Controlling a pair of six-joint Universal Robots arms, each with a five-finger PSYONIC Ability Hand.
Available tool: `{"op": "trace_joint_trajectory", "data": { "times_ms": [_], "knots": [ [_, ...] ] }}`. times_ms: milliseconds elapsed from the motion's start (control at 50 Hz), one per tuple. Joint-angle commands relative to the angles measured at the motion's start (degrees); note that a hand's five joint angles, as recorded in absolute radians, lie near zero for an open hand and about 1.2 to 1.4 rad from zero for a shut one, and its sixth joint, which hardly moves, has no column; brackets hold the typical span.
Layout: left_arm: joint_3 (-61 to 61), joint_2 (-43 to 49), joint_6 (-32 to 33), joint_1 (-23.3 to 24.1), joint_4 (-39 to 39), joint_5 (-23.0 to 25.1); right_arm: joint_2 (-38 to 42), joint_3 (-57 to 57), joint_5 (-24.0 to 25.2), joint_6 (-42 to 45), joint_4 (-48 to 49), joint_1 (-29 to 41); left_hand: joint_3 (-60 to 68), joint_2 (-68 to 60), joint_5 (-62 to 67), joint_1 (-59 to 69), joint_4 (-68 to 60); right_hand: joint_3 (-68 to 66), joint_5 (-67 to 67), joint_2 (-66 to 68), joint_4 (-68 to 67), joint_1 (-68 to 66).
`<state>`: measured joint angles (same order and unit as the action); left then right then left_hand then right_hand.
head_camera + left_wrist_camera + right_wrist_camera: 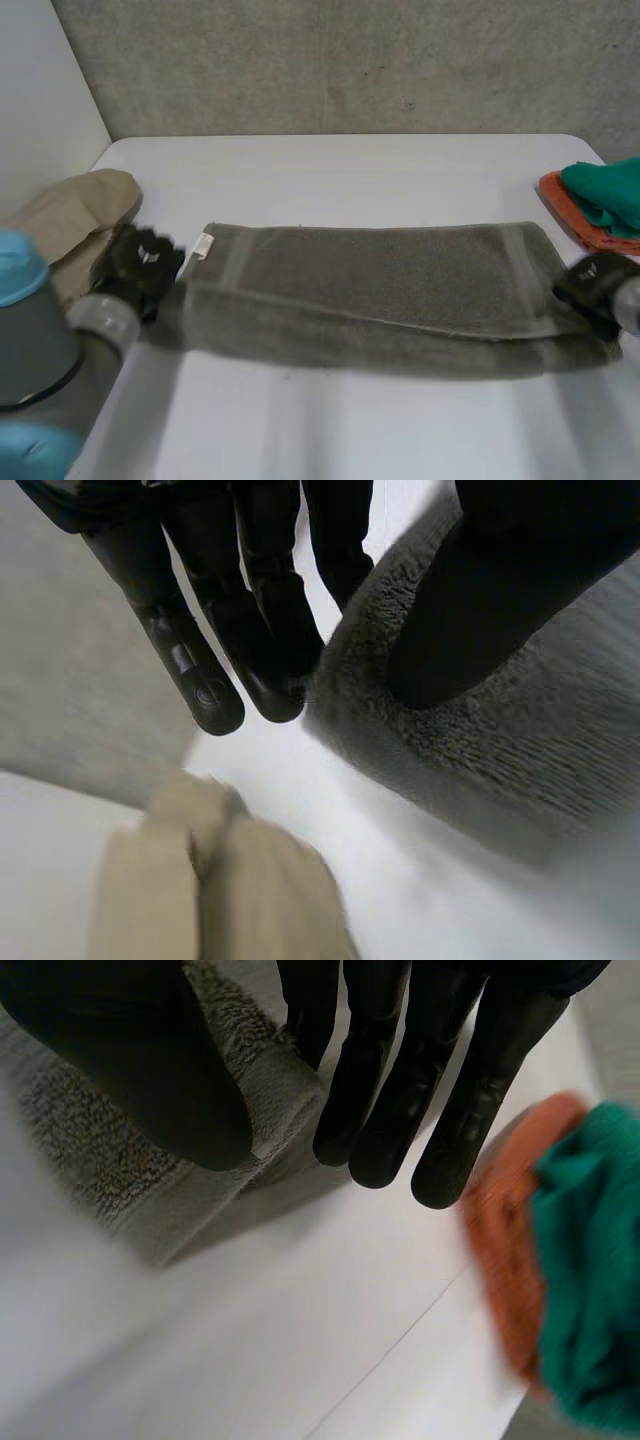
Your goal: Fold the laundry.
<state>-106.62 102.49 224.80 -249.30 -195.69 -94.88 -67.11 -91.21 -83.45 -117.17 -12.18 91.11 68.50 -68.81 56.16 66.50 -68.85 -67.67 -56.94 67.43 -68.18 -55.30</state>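
Note:
A grey towel [380, 280], folded into a long band, lies across the white table [330, 170]. A small white tag [203, 244] shows at its left end. My left hand [140, 265] is at that left end. In the left wrist view the thumb of my left hand [500, 570] presses on top of the towel [500, 750], and the fingers are tucked at its edge, pinching it. My right hand [598, 280] holds the towel's right end. There my right hand [400, 1060] has its thumb over the towel's corner [110, 1160] and its fingers beside the edge, clamping it.
A tan cloth [75, 215] lies bunched at the table's left edge, just beyond my left hand, as the left wrist view shows [220, 880]. At the right edge a green cloth [610, 195] sits on an orange one [565, 205], close to my right hand.

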Motion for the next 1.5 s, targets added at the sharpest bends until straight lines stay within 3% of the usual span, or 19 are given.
{"op": "trace_joint_trajectory", "data": {
  "times_ms": [20, 140, 200, 220, 300, 380, 580, 740, 840, 920, 1000, 1100, 1160, 1300, 1500],
  "knots": [
    [18.35, 17.02, -0.15, 1.80, -11.90, -1.61, 8.30, 16.21, -3.12, -3.59, 9.01, 5.57, 11.50, -11.19, 13.84, 13.50, -11.15, -12.33, -13.06, 12.57, -11.82, -24.70],
    [39.51, 21.61, -1.02, 0.93, -18.39, -3.64, 9.72, 30.28, -3.39, -4.11, 21.83, 7.94, 11.50, -11.19, 13.84, 13.50, -11.15, -12.33, -13.06, 12.57, -11.82, -24.70],
    [45.16, 21.78, -1.47, 0.57, -23.05, -3.64, 9.19, 34.25, -3.47, -5.25, 34.91, 8.65, 11.50, -11.19, 13.84, 13.50, -11.15, -12.33, -13.06, 12.57, -11.82, -24.70],
    [47.27, 21.52, -2.34, 0.40, -26.55, -4.16, 8.23, 34.86, -3.73, -7.35, 43.39, 8.82, 11.50, -11.19, 13.84, 13.50, -11.15, -12.33, -13.06, 12.57, -11.82, -24.70],
    [47.91, 20.73, -4.89, 0.13, -34.30, -4.17, 6.47, 34.69, -3.65, -10.79, 49.80, 9.09, 11.50, -11.19, 13.84, 13.50, -11.15, -12.33, -13.06, 12.57, -11.82, -24.70],
    [46.42, 19.32, -5.77, 0.13, -34.58, -4.34, 6.29, 33.90, -3.74, -14.13, 49.54, 9.18, 11.50, -11.19, 13.84, 13.50, -11.15, -12.33, -13.06, 12.57, -11.82, -24.70],
    [26.66, 20.02, -6.65, -0.92, -33.79, -3.64, 9.10, 20.99, -2.86, -16.33, 46.12, 9.18, 11.50, -11.19, 13.84, 13.50, -11.15, -12.33, -13.06, 12.57, -11.82, -24.70],
    [14.17, 20.38, -6.74, -0.92, -33.61, -0.74, 12.00, 9.92, -1.10, -18.18, 37.15, 8.56, 11.50, -11.19, 13.84, 13.50, -11.15, -12.33, -13.06, 12.57, -11.82, -24.70],
    [6.43, 14.59, -6.21, -0.92, -31.51, 1.19, 10.25, 4.73, -0.75, -17.92, 29.60, 8.56, 11.50, -11.19, 13.84, 13.50, -11.15, -12.33, -13.06, 12.57, -11.82, -24.70],
    [0.81, 7.03, -6.13, -0.92, -23.00, 1.46, 4.63, 0.77, -0.48, -16.95, 20.99, 8.12, 11.50, -11.19, 13.84, 13.50, -11.15, -12.33, -13.06, 12.57, -11.82, -24.70],
    [-3.41, -1.39, -5.25, -1.01, -6.08, 1.55, -1.87, -2.57, -0.40, -13.36, 8.08, 5.76, 11.50, -11.19, 13.84, 13.50, -11.15, -12.33, -13.06, 12.57, -11.82, -24.70],
    [-6.23, -6.25, -0.25, -1.01, 12.59, 1.63, -8.72, -8.53, -0.83, 0.24, -9.66, -1.35, 11.50, -11.19, 13.84, 13.50, -11.15, -12.33, -13.06, 12.57, -11.82, -24.70],
    [-6.94, -6.87, 3.00, -0.40, 19.63, 1.55, -9.62, -10.30, -1.01, 5.27, -11.63, -3.56, 11.50, -11.19, 13.84, 13.50, -11.15, -12.33, -13.06, 12.57, -11.82, -24.70],
    [-3.43, -4.42, 3.19, 0.57, 10.43, 0.84, -5.85, -8.55, -2.33, 5.55, -2.33, -4.01, 11.50, -11.19, 13.84, 13.50, -11.15, -12.33, -13.06, 12.57, -11.82, -24.70],
    [8.61, 11.92, 1.61, 2.33, -9.96, -1.00, 6.09, 3.47, -4.87, -1.30, 15.93, 4.34, 11.50, -11.19, 13.84, 13.50, -11.15, -12.33, -13.06, 12.57, -11.82, -24.70]
  ]
}}
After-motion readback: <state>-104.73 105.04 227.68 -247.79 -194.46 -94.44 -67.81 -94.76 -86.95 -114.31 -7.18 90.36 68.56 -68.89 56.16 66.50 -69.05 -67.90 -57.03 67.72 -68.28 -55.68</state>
